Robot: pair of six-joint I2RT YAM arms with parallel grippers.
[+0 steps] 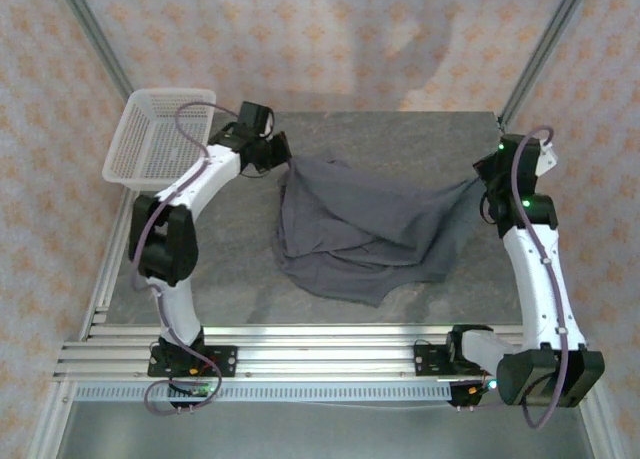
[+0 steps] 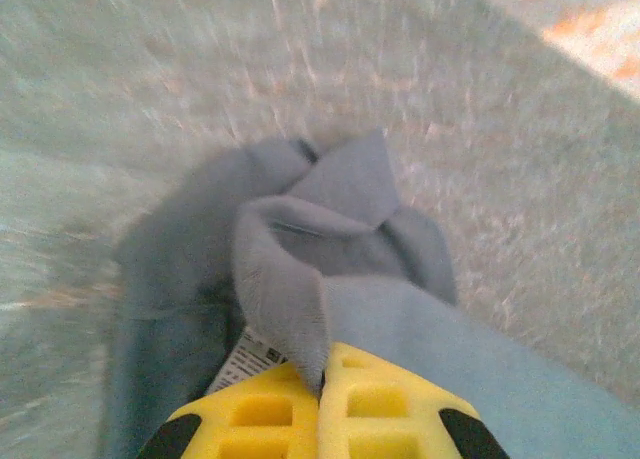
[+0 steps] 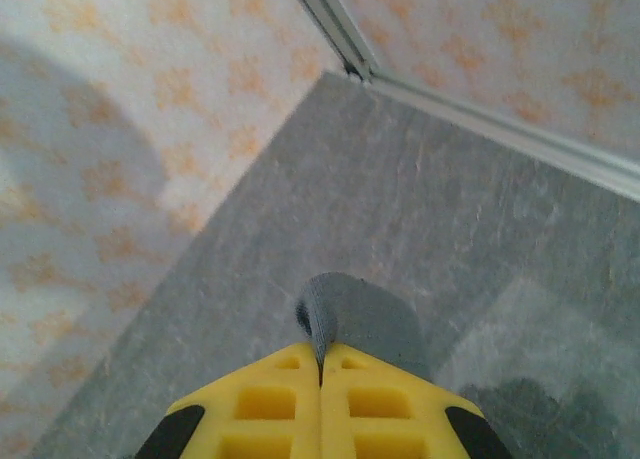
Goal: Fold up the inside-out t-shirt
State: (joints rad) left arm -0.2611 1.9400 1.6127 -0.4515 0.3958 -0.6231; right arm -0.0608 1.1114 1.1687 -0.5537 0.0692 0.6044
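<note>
White mesh basket [image 1: 160, 129]: at far-left corner of surface [image 1: 420, 139].
Left end effector [image 2: 322, 379]: yellow fingers together, clamped on a far-left fold of the inside-out t-shirt [image 1: 365, 229]; white tag [image 2: 245, 359] just beside.
T-shirt: crumpled mid-surface, drawn out between both end effectors.
Right end effector [image 3: 322, 364]: clamped on its right corner.

Top cam high behind arm bases [image 1: 190, 359], looking down on whole surface [image 1: 400, 139]; wrist cams close over own jaws, sharing the t-shirt [image 1: 350, 229] edges with it.
</note>
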